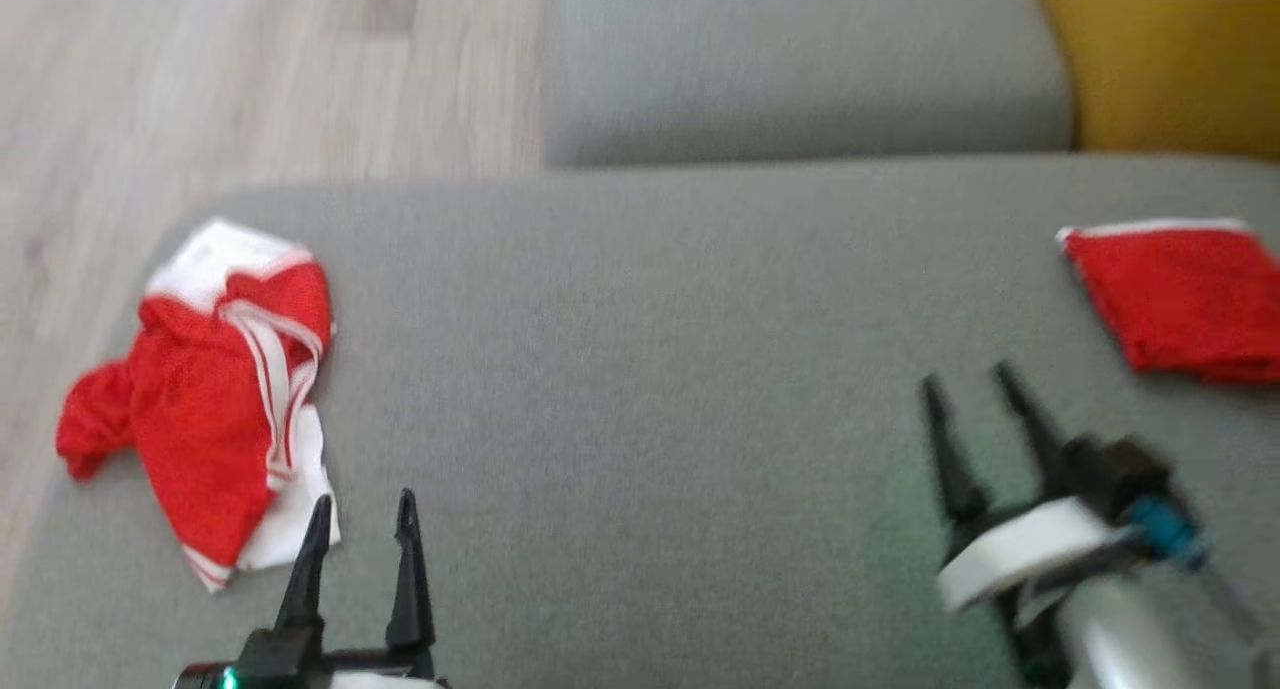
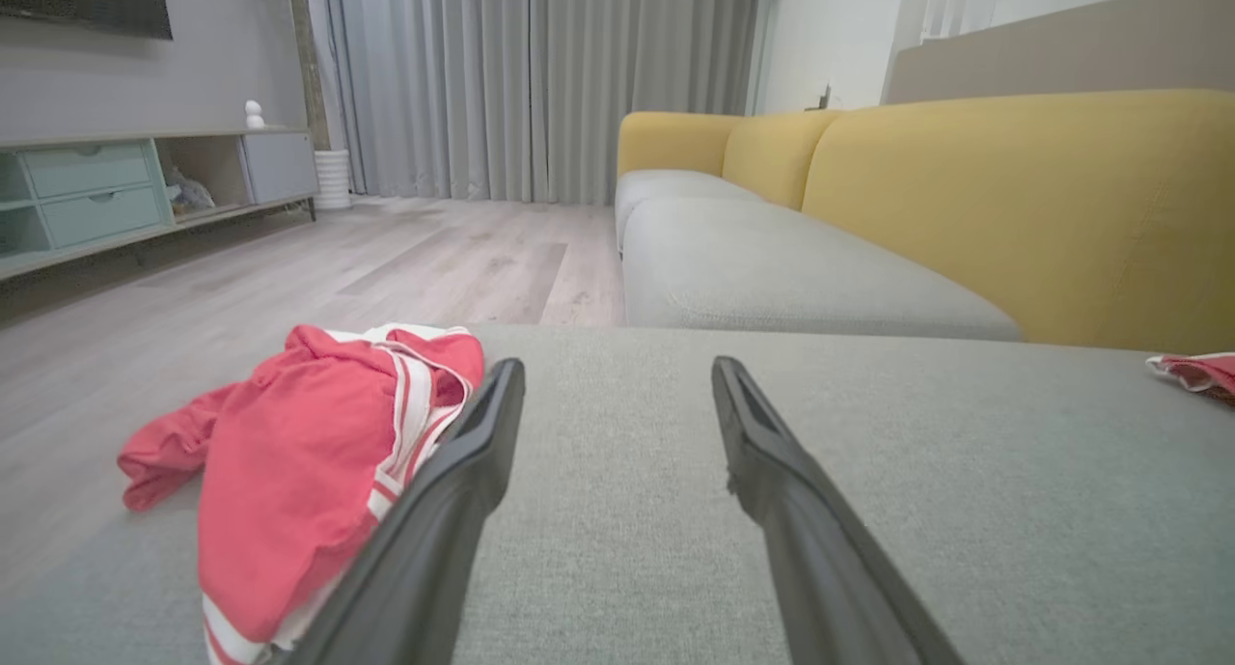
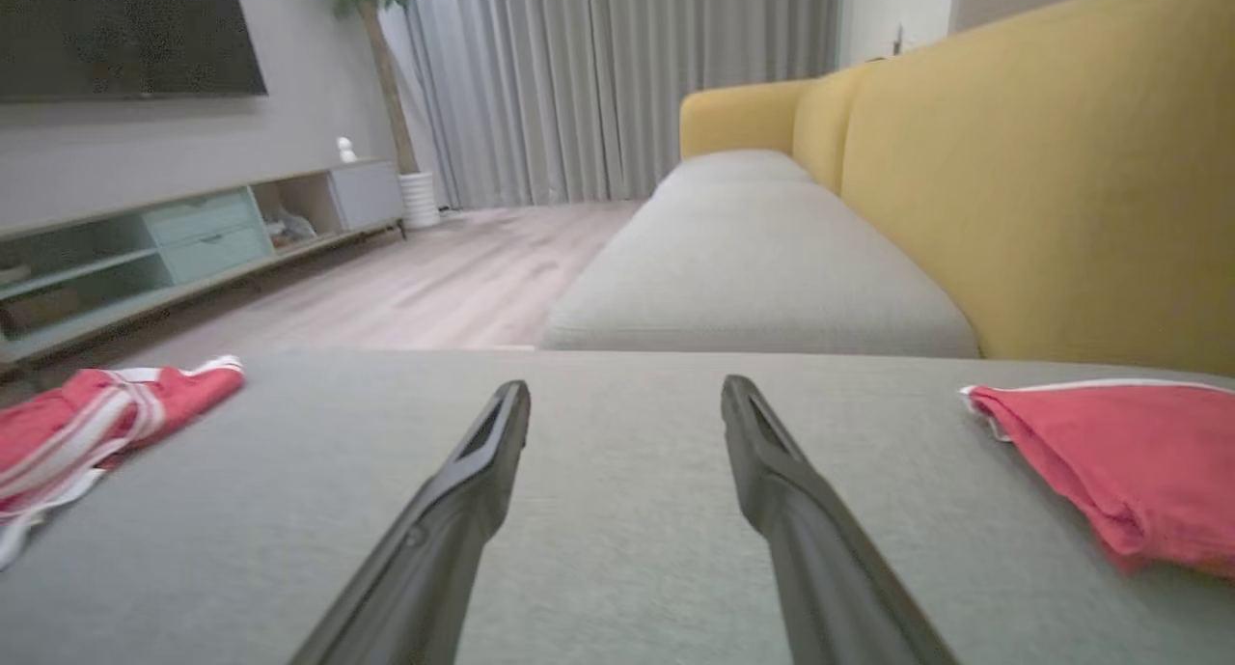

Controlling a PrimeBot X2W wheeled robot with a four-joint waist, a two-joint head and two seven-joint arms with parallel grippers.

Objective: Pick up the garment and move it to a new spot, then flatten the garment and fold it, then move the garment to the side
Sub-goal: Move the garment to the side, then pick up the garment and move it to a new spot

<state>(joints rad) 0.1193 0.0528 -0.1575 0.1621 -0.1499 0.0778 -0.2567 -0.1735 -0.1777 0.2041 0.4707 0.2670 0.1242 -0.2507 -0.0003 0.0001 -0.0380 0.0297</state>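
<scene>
Two red garments, two grippers and one grey seat, listed left to right as the head view lays them out.

1. floor (image 1: 200,89): pale wood boards at the far left and beyond the seat.
2. crumpled garment (image 1: 215,389): red with white trim and stripes, bunched in a heap near the left edge of the seat cushion (image 1: 650,369). One red lobe reaches toward that edge. It is neither flattened nor folded.
3. left gripper (image 1: 365,504): low over the cushion, just beside the heap's near right corner. Its fingers are spread apart with nothing between them. In the left wrist view the cloth lies against the outer side of one finger, but whether they touch cannot be told.
4. Middle of the seat cushion: bare grey fabric between the two grippers.
5. right gripper (image 1: 968,377): blurred, well to the right, with its fingers apart and empty.
6. folded garment (image 1: 1180,294): red with a white edge, a compact flat packet near the right edge. It is close to the right gripper but apart from it.
7. backrest (image 1: 1160,59): yellow, in the upper right corner.

Progress, as judged: the folded garment looks finished and set aside. For the crumpled garment every step appears to be left: lifting, moving, flattening, folding and putting aside. The left gripper is the better placed to begin.
</scene>
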